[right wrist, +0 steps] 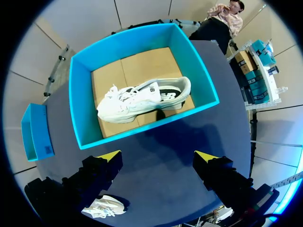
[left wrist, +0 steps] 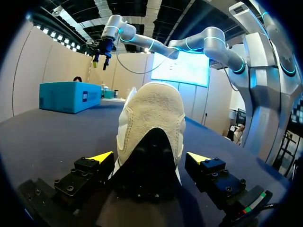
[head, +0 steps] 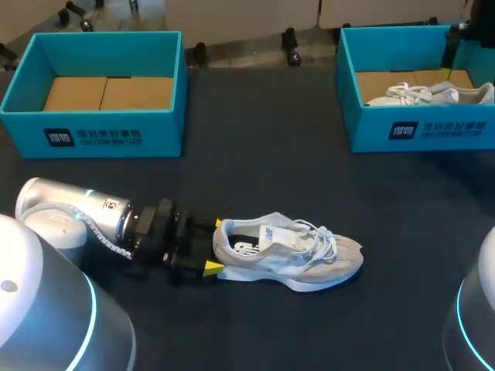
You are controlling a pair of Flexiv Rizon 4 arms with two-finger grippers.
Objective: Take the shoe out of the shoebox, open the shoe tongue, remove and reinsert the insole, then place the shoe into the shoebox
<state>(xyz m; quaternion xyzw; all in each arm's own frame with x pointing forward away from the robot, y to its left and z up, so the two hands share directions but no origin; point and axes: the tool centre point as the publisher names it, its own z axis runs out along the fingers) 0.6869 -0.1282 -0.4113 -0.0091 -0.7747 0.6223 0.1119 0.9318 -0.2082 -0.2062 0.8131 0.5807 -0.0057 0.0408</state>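
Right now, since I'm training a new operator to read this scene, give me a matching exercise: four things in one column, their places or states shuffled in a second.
Column one:
1. grey shoe
2. left shoebox
3. right shoebox
4. right end effector

Column two:
A. holds a white shoe
B. open, above the white shoe
C. on the table, heel between the open fingers of the left end effector
D. holds no shoe

Pairs: 1-C, 2-D, 3-A, 4-B.
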